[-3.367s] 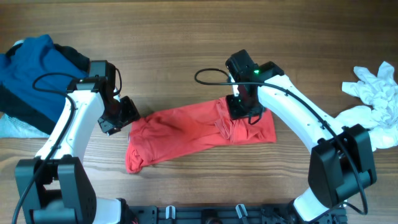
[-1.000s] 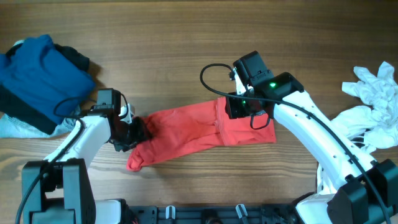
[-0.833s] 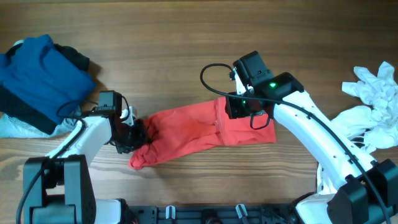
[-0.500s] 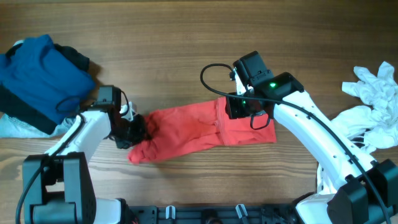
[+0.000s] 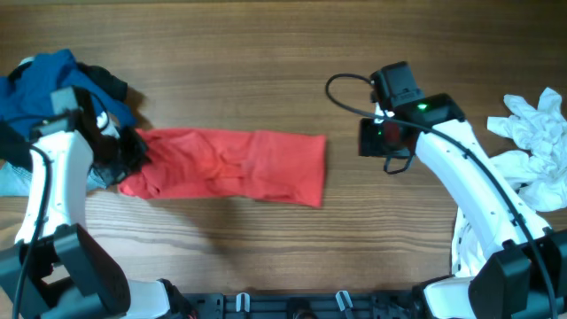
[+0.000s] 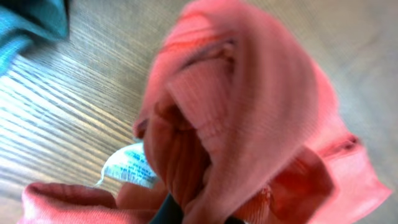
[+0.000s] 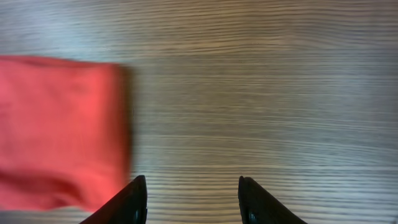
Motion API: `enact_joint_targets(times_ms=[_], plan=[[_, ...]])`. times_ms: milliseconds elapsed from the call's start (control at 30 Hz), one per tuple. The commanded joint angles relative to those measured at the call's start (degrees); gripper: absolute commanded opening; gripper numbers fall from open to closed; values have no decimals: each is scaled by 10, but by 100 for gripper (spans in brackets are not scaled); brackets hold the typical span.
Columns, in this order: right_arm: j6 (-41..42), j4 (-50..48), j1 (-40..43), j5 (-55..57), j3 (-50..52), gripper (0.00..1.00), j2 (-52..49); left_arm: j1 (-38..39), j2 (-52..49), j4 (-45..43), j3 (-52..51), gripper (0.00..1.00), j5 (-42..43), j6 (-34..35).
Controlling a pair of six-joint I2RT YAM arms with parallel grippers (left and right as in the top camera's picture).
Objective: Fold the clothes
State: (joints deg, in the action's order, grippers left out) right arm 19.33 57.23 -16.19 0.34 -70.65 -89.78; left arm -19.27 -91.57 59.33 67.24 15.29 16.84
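The left gripper (image 5: 122, 161) is closed on the bunched left end of the shirt (image 5: 235, 166); its wrist view is filled with gathered red cloth and a white label (image 6: 127, 167). The right gripper (image 7: 194, 202) is partly open and empty, over bare table (image 5: 266, 53) just past the shirt's right edge and not touching it. The shirt lies left of centre as a long, wrinkled band, so the lengthwise folds look done, while folding it across into a compact stack seems left. The left arm rises from the near edge along the left side and bends in beside the blue clothes (image 5: 44, 80). The right arm arcs up from the near right corner, past the white cloth (image 5: 532, 133), and reaches toward centre.
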Motion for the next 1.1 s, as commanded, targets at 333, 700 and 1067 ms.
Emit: enact_joint_targets(times_ms=[333,700,1067], plan=[[-13,11,5,7,-6,47,0,335,-2,-46,75,4,-3,86],[-14,21,5,-3,-6,47,0,486,-56,-98,74,4,-58,142],[-13,19,5,-3,-6,48,0,493,-42,-103,78,41,6,117]])
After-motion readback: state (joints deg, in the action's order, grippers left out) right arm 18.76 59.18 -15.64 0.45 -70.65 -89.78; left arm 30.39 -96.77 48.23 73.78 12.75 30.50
